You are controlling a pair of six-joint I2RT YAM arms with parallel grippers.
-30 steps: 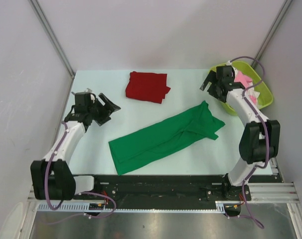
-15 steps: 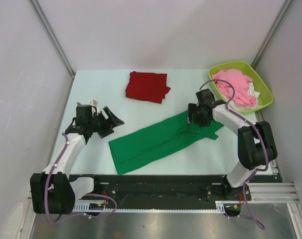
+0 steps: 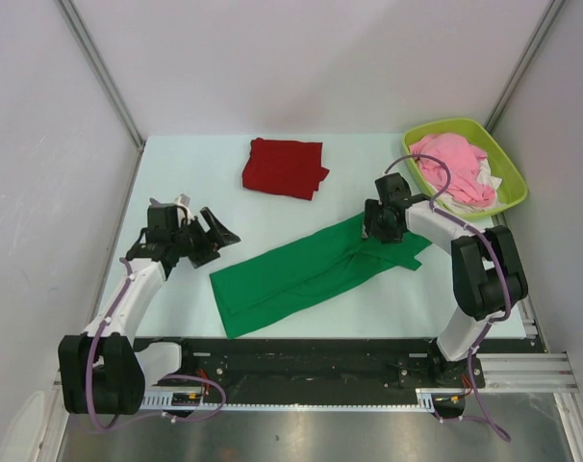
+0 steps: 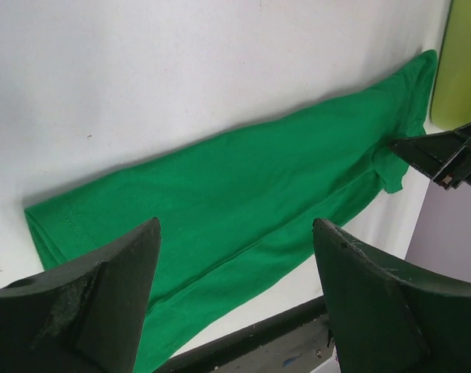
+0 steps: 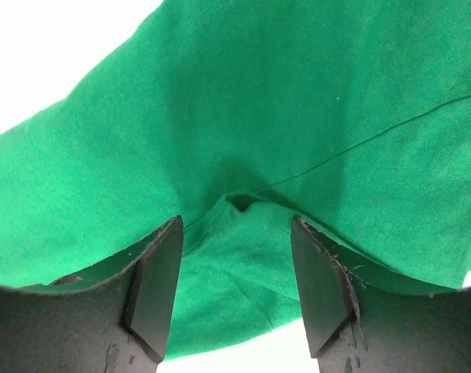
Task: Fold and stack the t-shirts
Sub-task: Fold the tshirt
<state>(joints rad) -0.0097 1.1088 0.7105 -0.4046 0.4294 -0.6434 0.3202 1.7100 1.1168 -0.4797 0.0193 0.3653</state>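
Table (image 3: 176, 173): the green t-shirt (image 3: 291, 279) lies mid-table as a long diagonal strip running near-left to far-right. The dark red t-shirt (image 3: 284, 167) sits folded at the far edge, well apart from it.

Change: the right tool (image 3: 380, 227) has swung from the lime basket (image 3: 508, 192) at far right down onto the green shirt's right end. It points downward, jaws narrowing but apart, astride a pucker of cloth with nothing pinched yet.

Judgement: the next fold is starting.

The left tool (image 3: 219, 229) hovers left of the shirt, released and empty, and has barely moved.
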